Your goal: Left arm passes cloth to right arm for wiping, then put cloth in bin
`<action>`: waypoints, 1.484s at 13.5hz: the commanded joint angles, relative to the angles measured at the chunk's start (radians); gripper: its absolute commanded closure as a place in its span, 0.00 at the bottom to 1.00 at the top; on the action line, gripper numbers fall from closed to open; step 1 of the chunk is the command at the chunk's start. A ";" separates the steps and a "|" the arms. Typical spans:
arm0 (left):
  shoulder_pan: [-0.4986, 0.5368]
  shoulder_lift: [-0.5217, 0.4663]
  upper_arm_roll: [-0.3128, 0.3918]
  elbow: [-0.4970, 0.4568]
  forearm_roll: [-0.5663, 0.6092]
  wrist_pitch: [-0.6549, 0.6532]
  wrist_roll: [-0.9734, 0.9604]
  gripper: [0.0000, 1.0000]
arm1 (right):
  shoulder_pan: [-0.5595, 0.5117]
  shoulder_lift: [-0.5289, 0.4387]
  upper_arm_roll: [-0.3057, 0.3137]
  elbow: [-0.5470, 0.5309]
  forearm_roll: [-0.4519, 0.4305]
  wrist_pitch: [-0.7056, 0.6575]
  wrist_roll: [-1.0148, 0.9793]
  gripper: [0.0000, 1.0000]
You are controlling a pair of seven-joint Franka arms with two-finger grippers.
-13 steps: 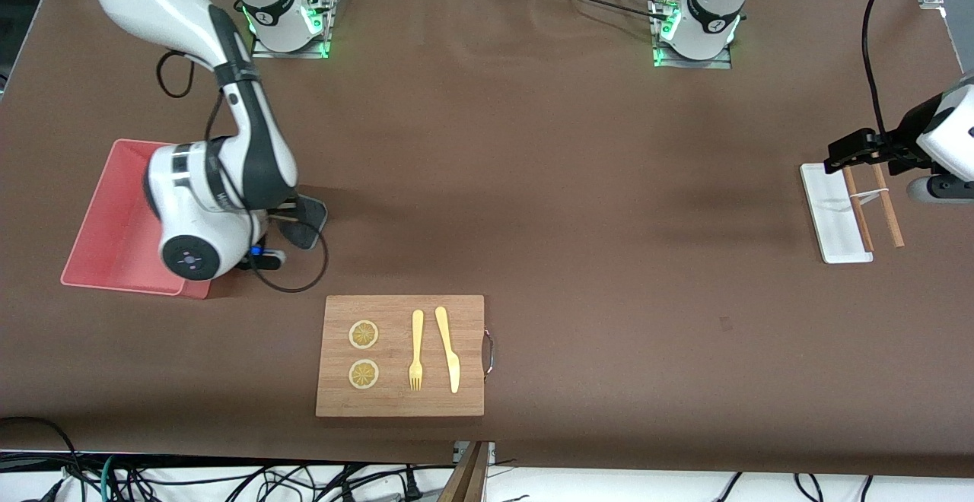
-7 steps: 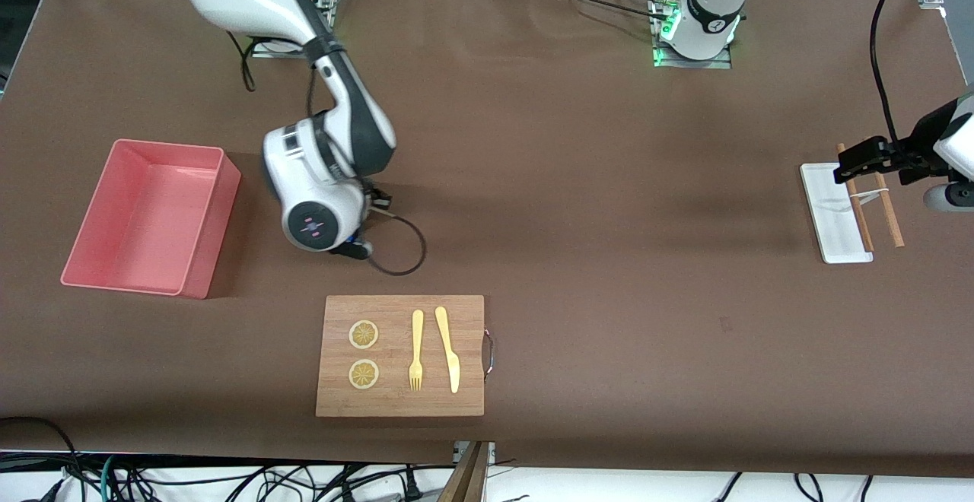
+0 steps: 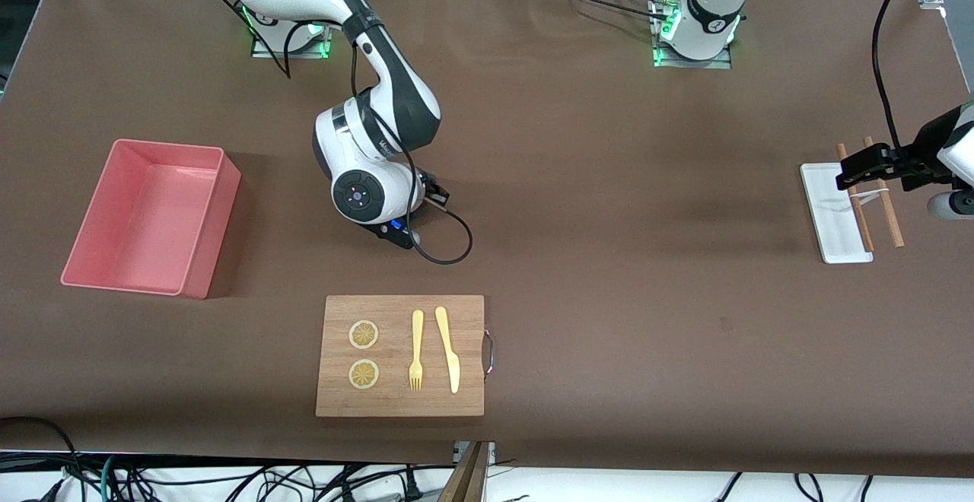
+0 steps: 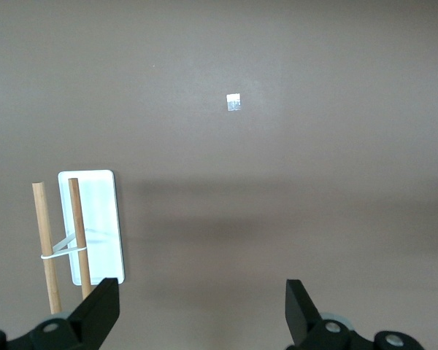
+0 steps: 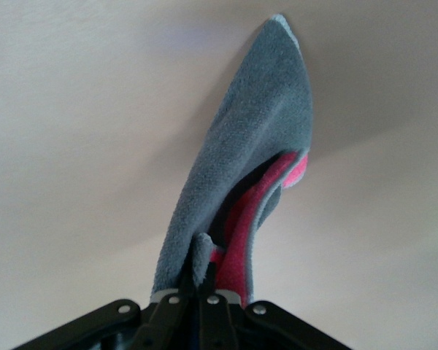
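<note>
A: Since the earlier frame, the right arm has swung off the bin [image 3: 144,217] toward the middle of the counter [image 3: 609,182], and the bin's whole interior now shows. What surrounds it?

B: A wooden cutting board [image 3: 401,355] lies nearer the front camera, carrying two lemon slices [image 3: 364,335], a fork [image 3: 416,350] and a knife [image 3: 448,348]. No object lies between gripper and bin.

A: Pose of the arms?

B: Right gripper [image 5: 201,295]: wrist bent low over bare counter, jaws pressed together, pinching the cloth [image 5: 241,182], which hangs grey with its pink face folded inward. Left gripper [image 4: 201,313]: waiting at its own end, jaws spread, over the white tray [image 3: 833,213] and two wooden sticks [image 3: 875,198].

A: Anything concealed?

B: From the front, the right wrist hides the cloth; the frame edge cuts off the left arm.
</note>
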 commanded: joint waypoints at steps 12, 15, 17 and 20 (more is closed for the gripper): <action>0.000 0.015 -0.005 0.038 0.011 -0.028 -0.002 0.00 | -0.152 -0.001 -0.021 -0.011 -0.188 -0.208 -0.327 1.00; 0.000 0.016 -0.003 0.038 0.013 0.017 -0.002 0.00 | -0.217 -0.006 -0.039 -0.011 -0.275 -0.259 -0.481 1.00; 0.000 0.016 -0.005 0.036 0.013 0.017 -0.002 0.00 | -0.238 -0.007 -0.094 -0.011 -0.277 -0.290 -0.602 1.00; 0.001 0.015 -0.003 0.038 0.011 0.017 -0.002 0.00 | -0.238 -0.041 -0.193 0.001 -0.276 -0.346 -0.743 1.00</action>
